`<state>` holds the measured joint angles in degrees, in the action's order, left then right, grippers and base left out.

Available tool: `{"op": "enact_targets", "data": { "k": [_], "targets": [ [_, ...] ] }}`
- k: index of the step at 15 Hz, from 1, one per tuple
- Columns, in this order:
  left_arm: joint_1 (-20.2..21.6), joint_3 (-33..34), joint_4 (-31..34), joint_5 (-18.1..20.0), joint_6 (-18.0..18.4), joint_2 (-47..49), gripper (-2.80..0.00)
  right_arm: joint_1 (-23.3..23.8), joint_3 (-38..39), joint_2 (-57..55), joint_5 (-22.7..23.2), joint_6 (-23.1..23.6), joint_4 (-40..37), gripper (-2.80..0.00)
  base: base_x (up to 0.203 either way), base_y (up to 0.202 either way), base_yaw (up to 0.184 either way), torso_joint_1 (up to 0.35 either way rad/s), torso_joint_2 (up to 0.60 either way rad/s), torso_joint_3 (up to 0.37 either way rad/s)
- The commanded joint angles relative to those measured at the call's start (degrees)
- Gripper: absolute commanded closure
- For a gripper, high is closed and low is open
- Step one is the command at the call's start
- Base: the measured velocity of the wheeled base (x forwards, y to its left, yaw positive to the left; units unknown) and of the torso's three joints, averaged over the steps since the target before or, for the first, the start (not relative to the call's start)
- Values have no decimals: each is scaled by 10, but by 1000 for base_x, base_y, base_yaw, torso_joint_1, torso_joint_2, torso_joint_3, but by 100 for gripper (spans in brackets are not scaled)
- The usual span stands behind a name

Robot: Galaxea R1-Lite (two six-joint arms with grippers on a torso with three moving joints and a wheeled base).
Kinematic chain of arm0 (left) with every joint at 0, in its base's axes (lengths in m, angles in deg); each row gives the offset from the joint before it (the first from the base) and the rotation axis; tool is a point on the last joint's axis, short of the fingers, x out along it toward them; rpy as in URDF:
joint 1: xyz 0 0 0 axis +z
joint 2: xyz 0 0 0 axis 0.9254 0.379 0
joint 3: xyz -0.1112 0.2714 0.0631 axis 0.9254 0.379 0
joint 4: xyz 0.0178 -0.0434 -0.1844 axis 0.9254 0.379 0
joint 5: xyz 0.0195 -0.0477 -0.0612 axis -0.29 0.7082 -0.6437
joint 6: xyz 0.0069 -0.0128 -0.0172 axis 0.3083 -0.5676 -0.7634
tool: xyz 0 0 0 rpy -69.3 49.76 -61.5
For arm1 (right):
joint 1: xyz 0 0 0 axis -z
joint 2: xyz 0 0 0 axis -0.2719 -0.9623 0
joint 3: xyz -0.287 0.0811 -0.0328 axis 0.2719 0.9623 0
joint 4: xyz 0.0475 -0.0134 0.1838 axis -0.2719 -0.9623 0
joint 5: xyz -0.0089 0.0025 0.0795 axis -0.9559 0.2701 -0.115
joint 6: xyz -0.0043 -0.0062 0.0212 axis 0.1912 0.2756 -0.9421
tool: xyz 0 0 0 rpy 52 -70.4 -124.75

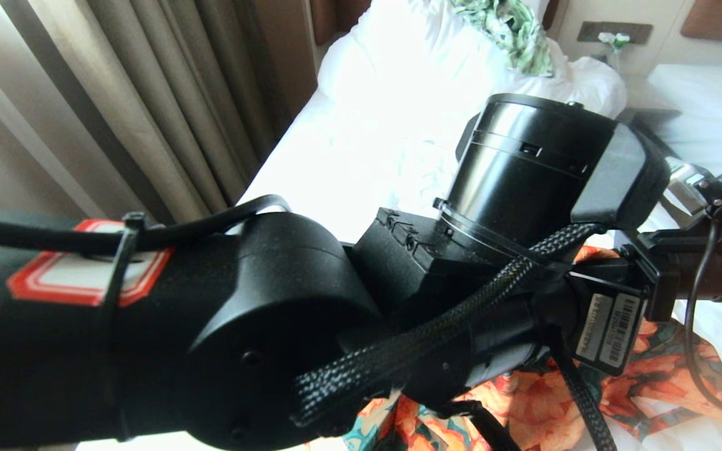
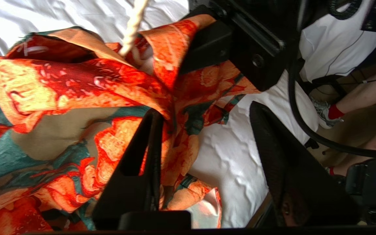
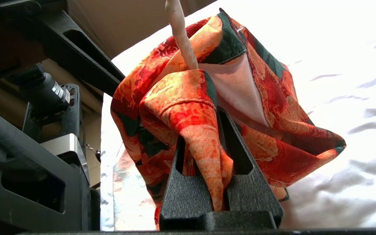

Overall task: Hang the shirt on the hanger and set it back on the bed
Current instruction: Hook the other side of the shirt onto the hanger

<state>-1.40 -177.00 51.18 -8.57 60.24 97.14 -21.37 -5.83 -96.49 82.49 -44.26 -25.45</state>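
The orange-flowered shirt lies bunched on the bed's white sheet, mostly hidden under my left arm in the head view. A cream rod of the hanger rises out of the shirt's collar folds; the rest of the hanger is hidden inside the cloth. My right gripper is shut on a fold of the shirt near the collar. My left gripper is open just beside it. One of its fingers rests against the shirt, the other stands over bare sheet, and nothing is between them.
My right arm comes in from the right, close to the left wrist. A green-and-white leaf cloth lies on the pillows. Curtains hang along the bed's left side. A second bed stands at the right. A person's legs are beside the bed.
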Motion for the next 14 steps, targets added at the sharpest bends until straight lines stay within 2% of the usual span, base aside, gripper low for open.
{"op": "enact_targets", "data": {
  "k": [1, 5, 9, 10, 11, 14],
  "targets": [
    [-11, 4, 0, -4, -1, -3, -280, 0, 1, -7, 5, 1, 1, 0, 0, 0, 0, 0, 0, 0],
    [-17, 89, 0, -17, -6, -36, -280, -2, 2, -24, 8, 0, 23, 0, 0, 0, 0, 0, 0, 0],
    [-12, 156, 0, -33, -32, -92, -280, -9, 2, -30, 19, -2, 25, 0, 0, 0, 0, 0, 0, 0],
    [-12, 173, 0, -45, -33, -105, -215, -10, 2, -30, 24, -2, 25, 0, 0, 0, 0, 0, 0, 0],
    [-12, 192, -1, -59, -34, -121, 0, -10, 2, -30, 36, -2, 26, 0, 0, 0, 0, 0, 0, 0],
    [9, 226, -1, -73, -35, -162, 0, -23, 1, -35, 42, -1, 28, 0, 0, 0, 0, 0, 0, 0]
  ]
}}
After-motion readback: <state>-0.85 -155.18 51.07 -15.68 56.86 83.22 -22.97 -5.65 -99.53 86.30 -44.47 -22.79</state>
